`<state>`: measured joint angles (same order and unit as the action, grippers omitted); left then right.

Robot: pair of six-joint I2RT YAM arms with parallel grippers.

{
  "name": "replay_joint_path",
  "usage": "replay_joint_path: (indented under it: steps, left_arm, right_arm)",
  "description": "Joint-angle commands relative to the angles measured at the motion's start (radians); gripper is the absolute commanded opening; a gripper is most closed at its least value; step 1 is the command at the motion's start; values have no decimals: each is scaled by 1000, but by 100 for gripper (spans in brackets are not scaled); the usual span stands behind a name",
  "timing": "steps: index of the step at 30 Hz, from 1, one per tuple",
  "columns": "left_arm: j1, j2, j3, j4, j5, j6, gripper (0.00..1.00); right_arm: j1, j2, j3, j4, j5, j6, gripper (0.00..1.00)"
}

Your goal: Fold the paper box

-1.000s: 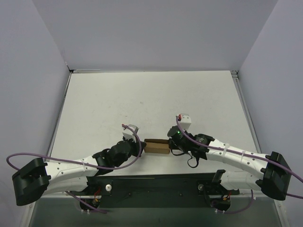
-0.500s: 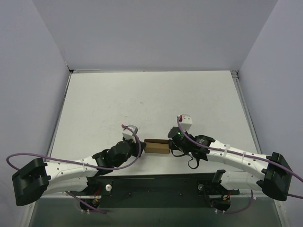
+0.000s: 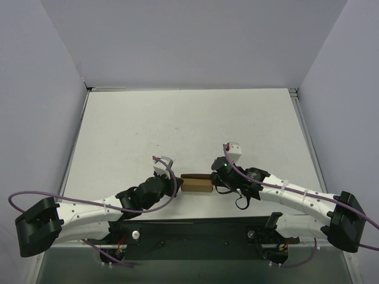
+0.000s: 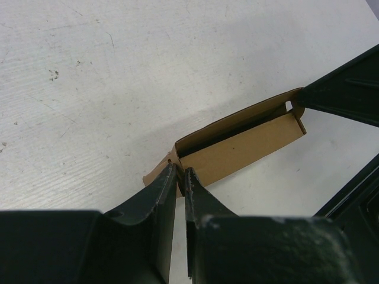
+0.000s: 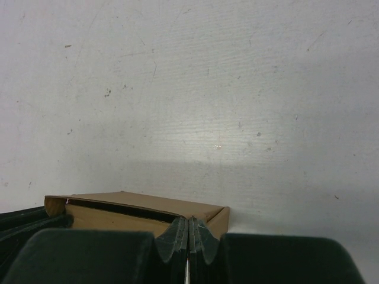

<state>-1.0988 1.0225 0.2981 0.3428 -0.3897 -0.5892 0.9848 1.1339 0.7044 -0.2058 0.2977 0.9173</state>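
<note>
1. Cardboard, brown and thin, makes up the paper box [image 3: 196,184], which is held above the white bench [image 3: 177,124] near its front edge, between the two arms.
2. From above, the paper box is a compact, long rectangle lying crosswise, with one end toward each claw.
3. The left claw [image 3: 177,186] meets the left end of the paper box. The right claw [image 3: 214,180] meets the right end.
4. In the left wrist view, the paper box [image 4: 243,145] is partly formed: a low front wall, a taller back wall and a dark slot running between them along its length.
5. The left claw [image 4: 180,176] has its fingers [image 4: 167,189] drawn nearly together, with only a thin gap. They are pinching a small flap [image 4: 155,176] at the near corner of the paper box.
6. At the far end of that view, a dark tip of the right claw [image 4: 305,97] touches the box's end.
7. In the right wrist view, the right claw [image 5: 188,228] has its fingers [image 5: 174,234] pressed tightly together, with the tips against the near end of the paper box [image 5: 118,218]. Whether any cardboard sits between them cannot be told.
8. A green light [image 3: 224,165] glows on the right wrist.
9. Purple cables [image 3: 18,198] run along both arms.
10. A black base plate [image 3: 195,228] lies at the near edge.
</note>
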Motion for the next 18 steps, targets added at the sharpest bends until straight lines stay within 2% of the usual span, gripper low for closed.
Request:
replay_joint_path:
  steps: [1,18]
  left_arm:
    - [-33,36,9,-54,126,-3,19]
    - [-33,56,30,-87,109,-31,18]
  right_arm:
    - [3,-6,-2,100,-117,52,0]
    - [54,-48,-37,-70,-88,2,0]
